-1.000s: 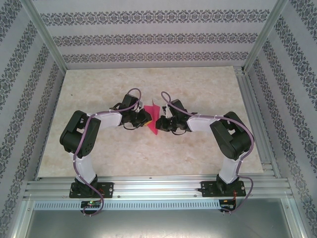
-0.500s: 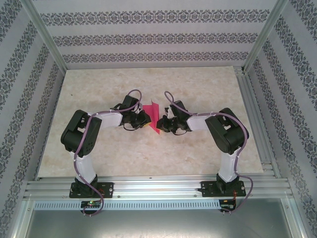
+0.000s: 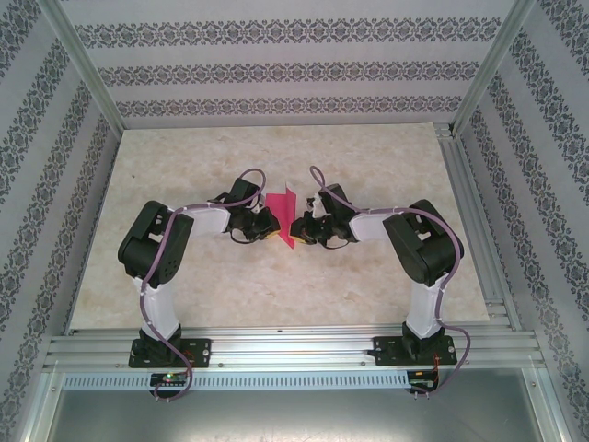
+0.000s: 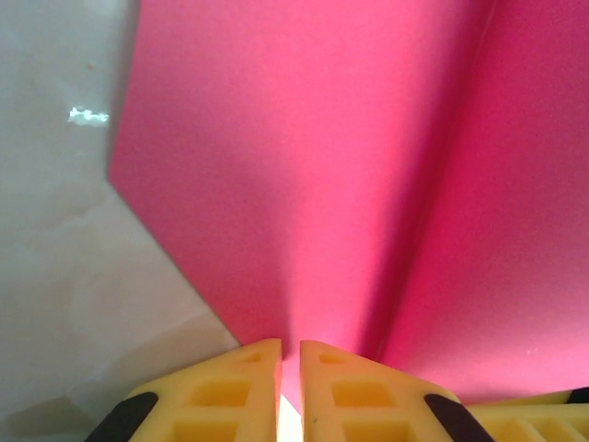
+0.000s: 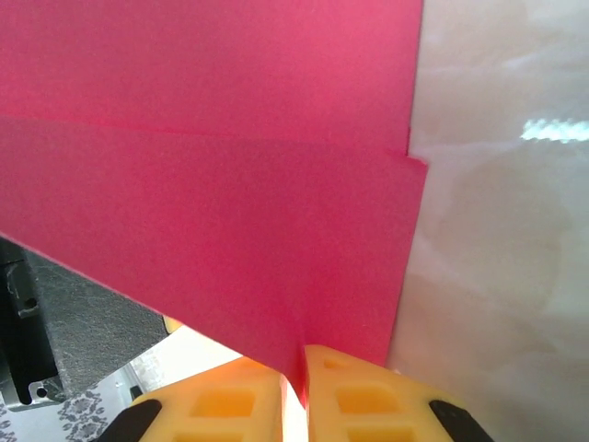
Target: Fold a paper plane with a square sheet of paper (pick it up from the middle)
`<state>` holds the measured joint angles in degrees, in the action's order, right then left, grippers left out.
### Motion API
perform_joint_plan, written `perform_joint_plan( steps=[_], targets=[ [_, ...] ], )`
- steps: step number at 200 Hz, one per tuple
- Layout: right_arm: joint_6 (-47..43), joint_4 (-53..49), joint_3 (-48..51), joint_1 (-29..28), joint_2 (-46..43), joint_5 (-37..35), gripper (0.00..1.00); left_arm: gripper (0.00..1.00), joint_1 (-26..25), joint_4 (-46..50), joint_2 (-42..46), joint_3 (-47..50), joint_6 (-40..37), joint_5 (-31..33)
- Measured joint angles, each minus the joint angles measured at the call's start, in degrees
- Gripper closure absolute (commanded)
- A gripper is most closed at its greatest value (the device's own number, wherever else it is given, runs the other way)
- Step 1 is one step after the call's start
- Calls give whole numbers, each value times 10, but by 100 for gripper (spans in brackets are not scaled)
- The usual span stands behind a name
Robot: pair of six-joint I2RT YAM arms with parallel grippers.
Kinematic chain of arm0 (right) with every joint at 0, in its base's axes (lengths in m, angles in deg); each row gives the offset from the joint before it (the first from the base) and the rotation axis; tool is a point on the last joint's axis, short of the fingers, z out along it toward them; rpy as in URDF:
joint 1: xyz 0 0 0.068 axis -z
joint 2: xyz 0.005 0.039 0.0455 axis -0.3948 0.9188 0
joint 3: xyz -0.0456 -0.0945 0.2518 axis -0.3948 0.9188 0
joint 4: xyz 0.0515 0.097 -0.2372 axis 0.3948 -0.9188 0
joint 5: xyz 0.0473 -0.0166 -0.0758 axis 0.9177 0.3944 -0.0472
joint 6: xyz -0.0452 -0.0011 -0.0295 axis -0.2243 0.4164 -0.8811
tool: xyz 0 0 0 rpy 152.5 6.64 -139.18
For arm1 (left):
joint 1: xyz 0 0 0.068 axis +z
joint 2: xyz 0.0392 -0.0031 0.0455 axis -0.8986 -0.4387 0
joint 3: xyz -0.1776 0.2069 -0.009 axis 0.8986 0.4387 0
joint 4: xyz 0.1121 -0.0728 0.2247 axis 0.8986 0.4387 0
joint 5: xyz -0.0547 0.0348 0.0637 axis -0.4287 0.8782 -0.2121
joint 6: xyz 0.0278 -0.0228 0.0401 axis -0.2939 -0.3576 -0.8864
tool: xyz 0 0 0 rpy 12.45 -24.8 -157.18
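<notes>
the sheet of paper was resting on the table, roughly at its middle, between the two arms that reached in toward each other. from above it showed as a narrow pink shape standing on edge, its upper corner toward the far side and its lower tip pointing toward the arm bases.

the left gripper met the paper from the left and the right gripper from the right, with the two tips close together and the paper between them.

in the left wrist view the yellow fingers stood almost together, leaving only a thin slit, and the pink paper ran down into that slit, so the left gripper was pinched on the sheet. a soft crease ran up the paper, which bent into two faces. pale table showed to the left.

in the right wrist view the fingers were likewise nearly closed and nipped the lower edge of the paper. here the sheet lay doubled, one layer's edge stepping slightly past the other near the right side.
</notes>
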<state>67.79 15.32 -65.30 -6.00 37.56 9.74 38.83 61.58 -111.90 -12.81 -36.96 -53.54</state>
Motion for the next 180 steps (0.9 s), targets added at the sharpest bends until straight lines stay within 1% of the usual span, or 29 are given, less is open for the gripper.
perform_joint_plan(
  steps=[50,88,119,180],
  targets=[
    [0,-1,-5,12,0,9,86,86,0,12,-4,-7,-20,2],
    [-14,-20,-30,13,14,12,87,86,0,21,-8,-15,-31,2],
    [-14,-28,-29,13,20,6,87,86,0,25,-9,-18,-37,2],
    [-6,-13,-14,13,21,-5,87,86,0,26,-9,-19,-37,0]
  ],
)
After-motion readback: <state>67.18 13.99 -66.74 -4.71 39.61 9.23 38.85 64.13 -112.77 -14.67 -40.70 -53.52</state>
